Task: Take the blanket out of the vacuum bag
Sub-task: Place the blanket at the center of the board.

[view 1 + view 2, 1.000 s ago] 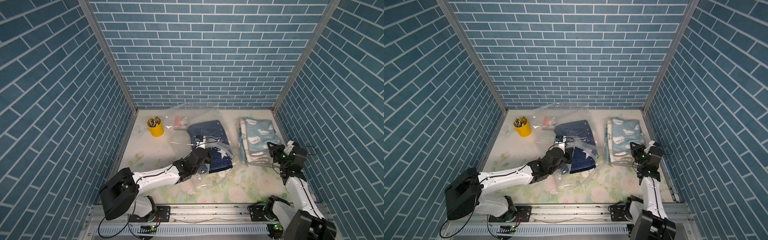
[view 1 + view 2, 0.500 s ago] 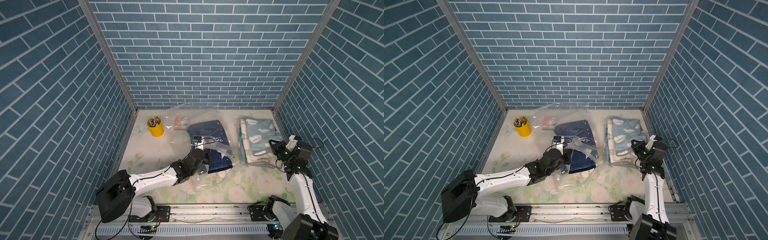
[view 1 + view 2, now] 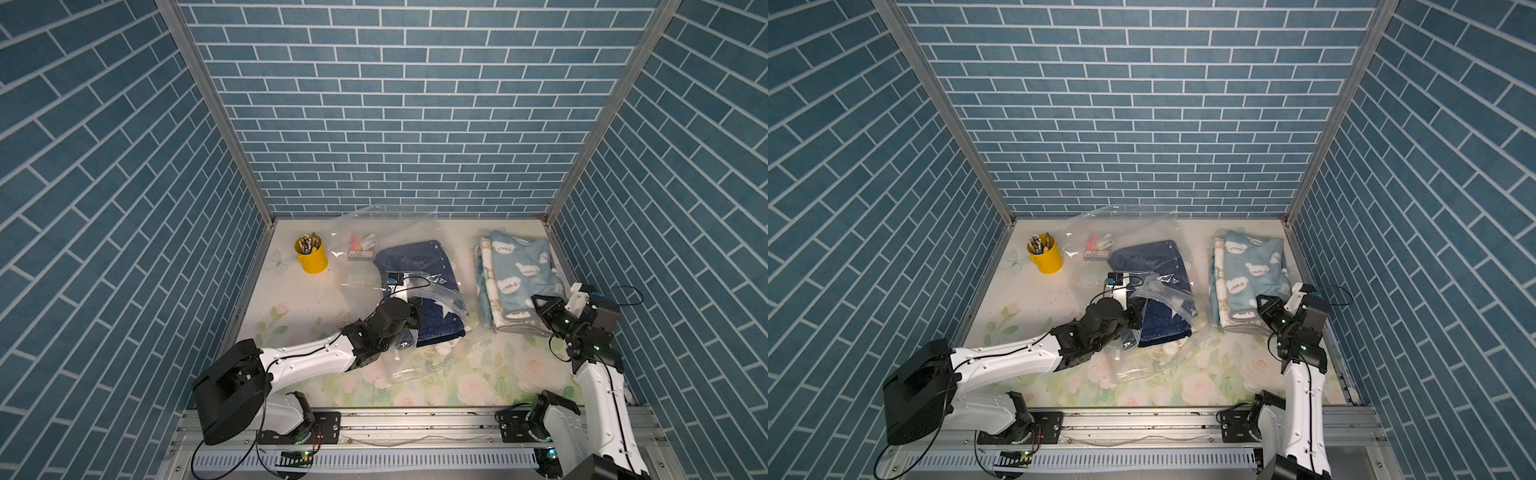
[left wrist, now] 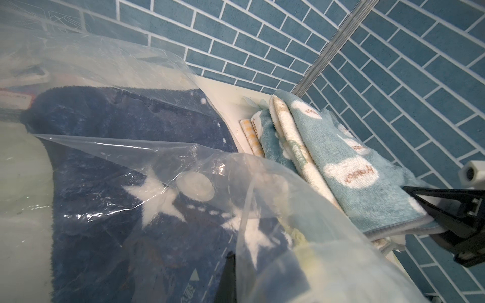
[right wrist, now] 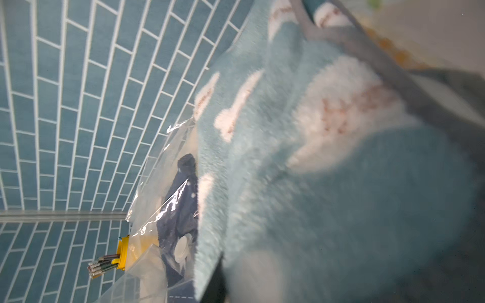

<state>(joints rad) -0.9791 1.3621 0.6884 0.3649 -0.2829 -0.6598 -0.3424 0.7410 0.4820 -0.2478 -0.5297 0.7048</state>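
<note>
Centre: left gripper clamped tight on the film of the large crinkly transparent plastic vacuum bag; dark navy star-print blanket lies inside.
4 o'clock: right gripper at the folded light-blue cloud-print blanket, grip unclear.
10 o'clock: yellow cup holds pens.

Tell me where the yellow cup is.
In both top views the cup stands in the back left corner of the table, near the left wall, just left of the vacuum bag.

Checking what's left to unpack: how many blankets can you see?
2: a navy star blanket inside the vacuum bag, and a light blue cloud blanket folded outside, to its right. Layers beneath it may be more blankets.
</note>
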